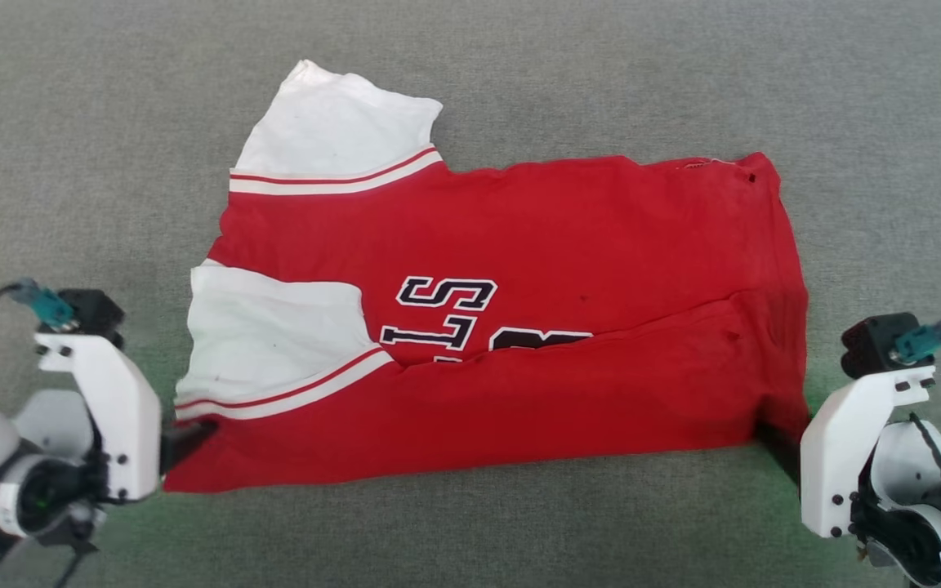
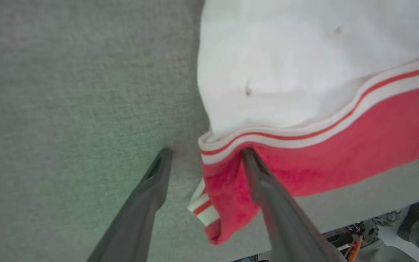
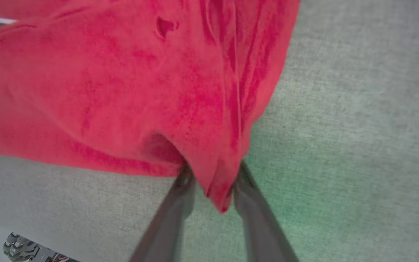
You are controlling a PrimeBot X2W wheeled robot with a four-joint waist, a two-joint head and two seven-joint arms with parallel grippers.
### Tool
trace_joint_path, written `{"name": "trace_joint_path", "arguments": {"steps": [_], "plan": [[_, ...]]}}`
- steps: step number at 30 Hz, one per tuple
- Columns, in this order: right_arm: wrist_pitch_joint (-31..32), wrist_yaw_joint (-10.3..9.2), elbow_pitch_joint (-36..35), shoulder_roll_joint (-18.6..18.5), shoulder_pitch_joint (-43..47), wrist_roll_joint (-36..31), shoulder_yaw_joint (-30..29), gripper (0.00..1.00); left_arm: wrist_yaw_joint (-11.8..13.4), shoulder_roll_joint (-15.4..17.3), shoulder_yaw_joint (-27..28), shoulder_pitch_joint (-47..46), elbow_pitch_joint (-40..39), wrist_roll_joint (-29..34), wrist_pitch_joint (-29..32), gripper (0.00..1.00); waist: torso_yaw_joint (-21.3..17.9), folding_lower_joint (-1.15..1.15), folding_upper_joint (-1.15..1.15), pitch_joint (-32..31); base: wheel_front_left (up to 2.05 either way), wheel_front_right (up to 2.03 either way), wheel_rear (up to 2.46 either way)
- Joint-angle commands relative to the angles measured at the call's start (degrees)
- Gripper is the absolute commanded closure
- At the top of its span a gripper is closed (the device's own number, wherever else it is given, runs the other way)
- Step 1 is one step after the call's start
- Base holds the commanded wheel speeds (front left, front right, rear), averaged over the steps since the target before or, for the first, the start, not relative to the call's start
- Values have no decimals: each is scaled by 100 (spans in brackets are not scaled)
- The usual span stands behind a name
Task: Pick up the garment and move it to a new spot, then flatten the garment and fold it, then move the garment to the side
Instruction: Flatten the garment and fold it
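The garment (image 1: 560,245), a red jersey with white sleeves and striped trim, lies on the grey table with its near half folded up over the black lettering. Its sleeves point left and its hem right. My left gripper (image 1: 191,434) sits at the near left corner. In the left wrist view the left gripper (image 2: 205,154) is open, and the striped corner of the garment (image 2: 304,91) lies loose between the fingers. My right gripper (image 1: 774,445) is at the near right corner. In the right wrist view the right gripper (image 3: 213,173) has its jaws parted, with a bunched corner of the garment (image 3: 104,91) between them.
The grey fabric tabletop (image 1: 470,531) spreads all round the jersey. The table's front edge (image 2: 376,213) runs close behind both grippers, with floor clutter (image 3: 16,247) below it.
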Motion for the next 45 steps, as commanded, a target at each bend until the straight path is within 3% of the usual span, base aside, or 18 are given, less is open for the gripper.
{"name": "trace_joint_path", "arguments": {"steps": [1,8,12,20,24,35,40,45], "plan": [[-64,-5,-9,20,-11,-6,-16,0,29,75,44,-92,-10,55,28,0,-29,0,0,-17,0,0,0],[-701,-4,-522,294,60,6,-327,0,164,627,119,-533,-568,344,373,0,-287,0,0,-86,0,0,0],[-1331,-4,-816,479,-62,-74,-543,0,90,786,167,-903,-627,672,541,0,-542,0,0,-62,0,0,0],[-3354,-4,-910,549,-453,-295,-374,0,-554,553,360,-1757,164,1278,523,0,-1213,0,0,71,0,0,0],[-3949,-4,-657,548,-468,-125,16,0,-883,359,439,-2130,807,1467,446,0,-1552,0,0,175,0,0,0],[-4483,-4,-330,546,-786,96,676,0,-1621,-276,530,-2938,3010,1718,362,0,-2212,0,0,619,0,0,0],[-4418,-4,-286,546,-925,126,792,0,-1690,-451,472,-3067,3567,1741,517,0,-2295,0,0,753,0,0,0],[-4135,-4,-189,544,-1110,123,925,0,-1601,-651,391,-3118,4188,1717,838,0,-2317,0,0,894,0,0,0]]}}
